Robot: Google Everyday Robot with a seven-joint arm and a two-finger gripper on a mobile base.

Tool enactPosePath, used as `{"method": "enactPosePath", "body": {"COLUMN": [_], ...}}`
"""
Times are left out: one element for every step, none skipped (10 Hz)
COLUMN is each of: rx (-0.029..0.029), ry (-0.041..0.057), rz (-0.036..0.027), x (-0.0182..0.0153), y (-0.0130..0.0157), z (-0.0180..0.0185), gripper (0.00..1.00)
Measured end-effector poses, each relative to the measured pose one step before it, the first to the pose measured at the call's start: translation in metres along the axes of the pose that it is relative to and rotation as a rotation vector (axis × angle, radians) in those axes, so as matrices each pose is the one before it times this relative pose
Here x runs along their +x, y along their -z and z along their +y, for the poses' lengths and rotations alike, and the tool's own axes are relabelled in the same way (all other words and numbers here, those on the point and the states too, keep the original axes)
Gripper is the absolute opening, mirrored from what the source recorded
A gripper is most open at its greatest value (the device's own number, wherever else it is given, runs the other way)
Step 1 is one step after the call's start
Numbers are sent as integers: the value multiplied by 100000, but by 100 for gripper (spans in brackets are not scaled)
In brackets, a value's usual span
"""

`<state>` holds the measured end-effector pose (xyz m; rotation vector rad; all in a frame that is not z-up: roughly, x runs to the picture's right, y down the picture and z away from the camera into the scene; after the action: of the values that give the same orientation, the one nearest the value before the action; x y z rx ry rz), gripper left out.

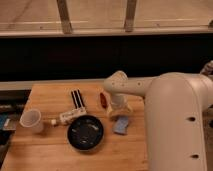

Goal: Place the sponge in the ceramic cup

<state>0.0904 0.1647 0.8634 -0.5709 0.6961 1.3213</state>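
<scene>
Reaching over the wooden table (44, 156), the arm (172, 102) fills the right side (hiding the table's edge there). The black bowl (85, 132) sits at centre and the ceramic cup (31, 120) at far left. The sponge (121, 125) lies flat, well apart from the cup, just below the gripper (120, 107). Likely step: closing in to grasp, which needs a short descent. Grip state: open.
</scene>
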Motion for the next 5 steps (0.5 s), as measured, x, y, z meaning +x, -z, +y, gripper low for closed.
{"method": "enactPosePath", "body": {"rx": [-986,-1078,-875,-1625,-888], "ry": [-1192,-1659,-1498,-1634,-1600], "rz": [1464,1585,952,1189,553], "x": [488,548,320,549,288], "y": [-355,-393,-166,-266,-271], "z": [-134,-302,-101,-155,-589], "gripper": [80,80,80,80,80]}}
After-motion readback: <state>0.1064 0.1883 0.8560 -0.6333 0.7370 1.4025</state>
